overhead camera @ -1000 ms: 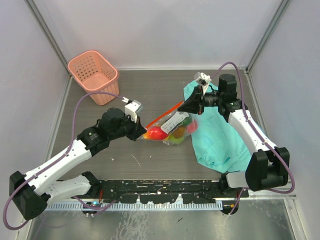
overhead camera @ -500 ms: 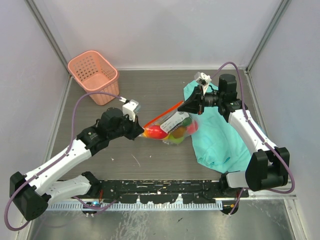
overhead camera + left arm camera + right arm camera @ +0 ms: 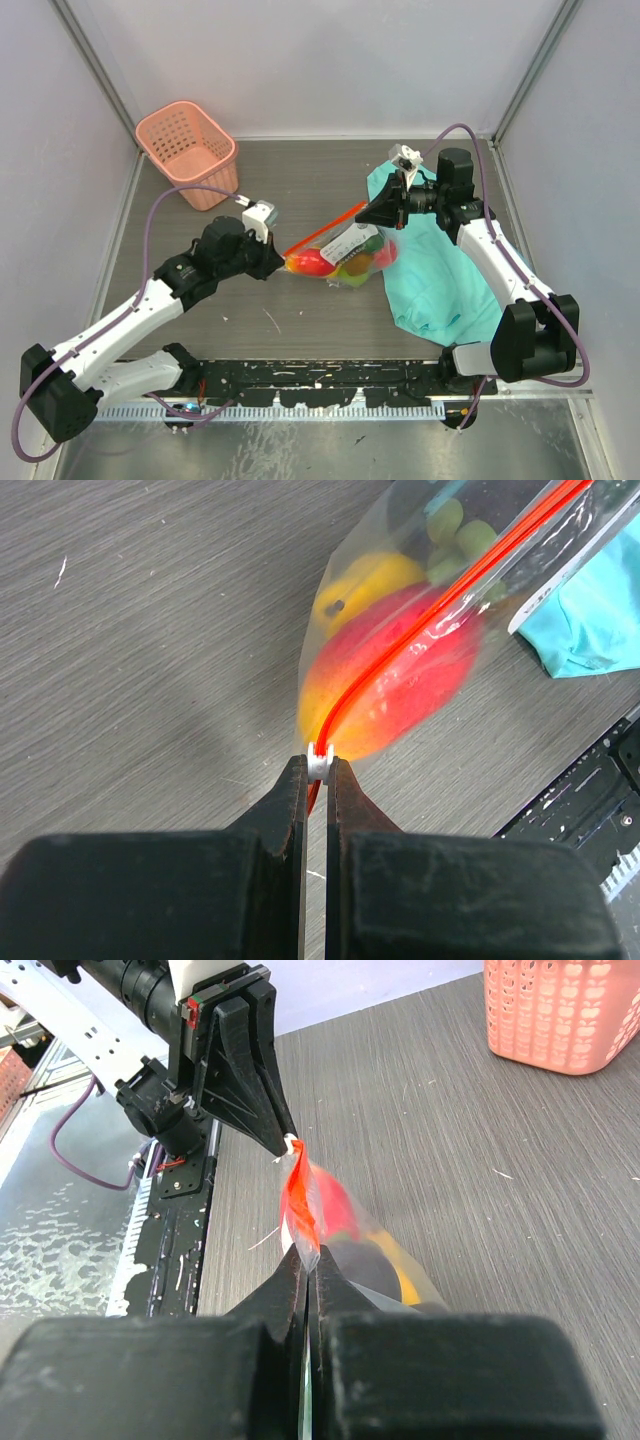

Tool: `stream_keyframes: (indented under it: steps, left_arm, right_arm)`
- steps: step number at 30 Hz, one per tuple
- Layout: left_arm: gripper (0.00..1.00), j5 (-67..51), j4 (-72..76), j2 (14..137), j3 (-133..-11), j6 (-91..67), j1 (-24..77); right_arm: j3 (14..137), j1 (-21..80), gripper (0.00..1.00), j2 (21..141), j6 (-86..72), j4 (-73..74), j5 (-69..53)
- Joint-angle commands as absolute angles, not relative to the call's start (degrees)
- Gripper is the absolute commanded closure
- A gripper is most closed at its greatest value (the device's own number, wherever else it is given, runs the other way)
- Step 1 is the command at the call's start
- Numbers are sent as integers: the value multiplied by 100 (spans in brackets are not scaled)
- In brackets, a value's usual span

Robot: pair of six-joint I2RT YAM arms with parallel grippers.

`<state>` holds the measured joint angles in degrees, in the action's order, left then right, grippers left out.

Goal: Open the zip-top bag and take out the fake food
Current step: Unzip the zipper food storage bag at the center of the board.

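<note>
The zip-top bag (image 3: 340, 255) hangs stretched between the two arms near the middle of the tabletop (image 3: 300, 185), its long axis running from 8 o'clock to 2 o'clock in the top view. The left claw (image 3: 280, 262) sits at the bag's 8 o'clock end with its jaws nearly together, pinching the small white slider (image 3: 320, 763). From the slider the red-orange zip strip (image 3: 440, 605) runs in one taut line away toward 2 o'clock. There the right claw (image 3: 372, 215) grips it, jaws pressed tight on the bunched plastic and strip at the bag's upper edge. Whether the zip is parted anywhere along its length cannot be told.

The fake food (image 3: 312, 263) is inside the bag, sagging below the strip. A glossy red piece lies nearest the slider, a yellow one behind it, and small green ones farther along. Whether the bag's belly touches the tabletop is unclear.

A whitish label (image 3: 350, 240) sits on the bag's upper side. Dark print shows on it in the left wrist view, too blurred to read.

A teal cloth (image 3: 440, 270) lies at 3 to 4 o'clock of the bag, partly under the right arm. A pink basket (image 3: 188, 150) stands well apart at 10 o'clock.
</note>
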<state>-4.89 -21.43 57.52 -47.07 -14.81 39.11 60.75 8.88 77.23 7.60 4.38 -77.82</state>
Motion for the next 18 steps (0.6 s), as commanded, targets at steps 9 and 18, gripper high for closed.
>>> stream_keyframes:
  steps: [9, 18]
  left_arm:
    - [100, -163, -2494, 5669, -4623, -1403, 3767]
    - [100, -142, -2550, 5670, -4590, -1368, 3690]
  right_arm:
    - [6174, 809, 99, 7655, 826, 195, -7857]
    - [6183, 798, 99, 7664, 835, 208, -7853]
